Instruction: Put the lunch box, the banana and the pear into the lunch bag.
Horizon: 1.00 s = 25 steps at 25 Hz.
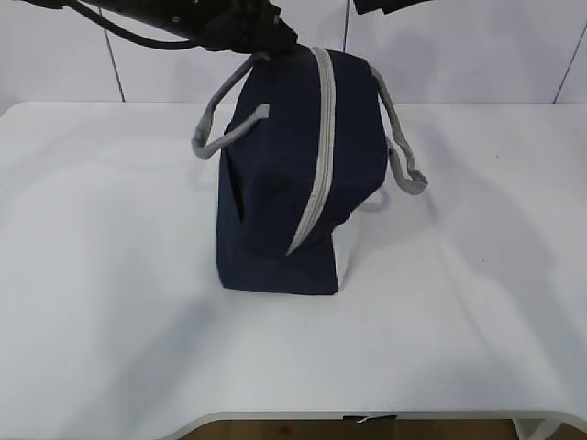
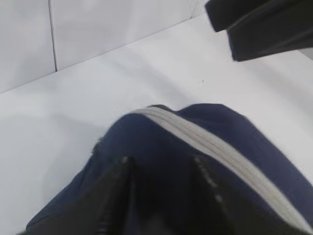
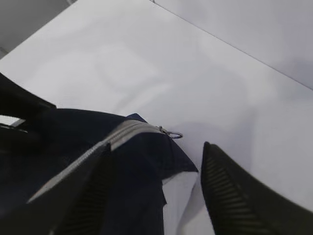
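Note:
The navy lunch bag [image 1: 284, 183] stands on end on the white table, its grey zipper strip [image 1: 321, 137] running down the front and its grey strap handles hanging at both sides. My left gripper [image 2: 159, 161] is at the bag's top end [image 1: 271, 41], its two fingers pressed into the navy fabric and opening. My right gripper [image 3: 154, 147] is open just above the bag's end, with the metal ring pull [image 3: 172, 133] between and ahead of its fingers. Its tip shows at the top of the exterior view [image 1: 394, 5]. The lunch box, banana and pear are out of view.
The white table [image 1: 110, 302] spreads around the bag, with a white wall behind. The table's front edge [image 1: 367, 417] runs along the bottom of the exterior view. The right gripper's black fingers [image 2: 259, 24] show at the top right of the left wrist view.

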Each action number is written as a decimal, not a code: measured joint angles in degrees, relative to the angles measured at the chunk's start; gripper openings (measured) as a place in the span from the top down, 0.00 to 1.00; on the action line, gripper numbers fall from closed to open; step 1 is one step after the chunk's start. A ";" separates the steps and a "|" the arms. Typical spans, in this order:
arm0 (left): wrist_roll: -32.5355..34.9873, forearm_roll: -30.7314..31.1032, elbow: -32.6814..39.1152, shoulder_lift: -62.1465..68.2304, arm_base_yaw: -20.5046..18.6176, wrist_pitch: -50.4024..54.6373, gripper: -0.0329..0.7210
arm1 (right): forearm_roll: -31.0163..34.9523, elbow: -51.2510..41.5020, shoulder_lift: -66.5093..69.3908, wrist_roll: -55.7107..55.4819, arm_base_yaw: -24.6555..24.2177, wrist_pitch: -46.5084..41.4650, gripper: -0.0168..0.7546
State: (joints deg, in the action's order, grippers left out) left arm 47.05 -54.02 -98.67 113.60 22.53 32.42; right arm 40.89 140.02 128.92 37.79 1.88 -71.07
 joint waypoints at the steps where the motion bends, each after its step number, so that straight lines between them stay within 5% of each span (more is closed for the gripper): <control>1: 0.00 0.00 0.00 0.00 0.00 0.00 0.52 | -1.53 0.00 -0.70 -1.20 0.00 -0.14 0.38; 5: -0.12 0.09 0.00 0.00 0.00 0.11 0.35 | -8.21 -0.28 -4.24 -7.04 0.00 -0.47 0.38; 11: -2.39 3.74 0.00 -3.05 0.00 3.27 0.33 | -14.10 -5.21 -10.89 -14.02 0.00 -0.64 0.38; 25: -25.61 30.65 -0.13 -16.22 0.00 29.75 0.35 | -19.11 -27.77 -33.40 -20.08 0.00 -0.96 0.38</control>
State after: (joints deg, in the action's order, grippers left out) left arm 21.43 -23.38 -98.80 97.38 22.53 62.17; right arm 21.78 112.25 95.52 17.71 1.88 -72.03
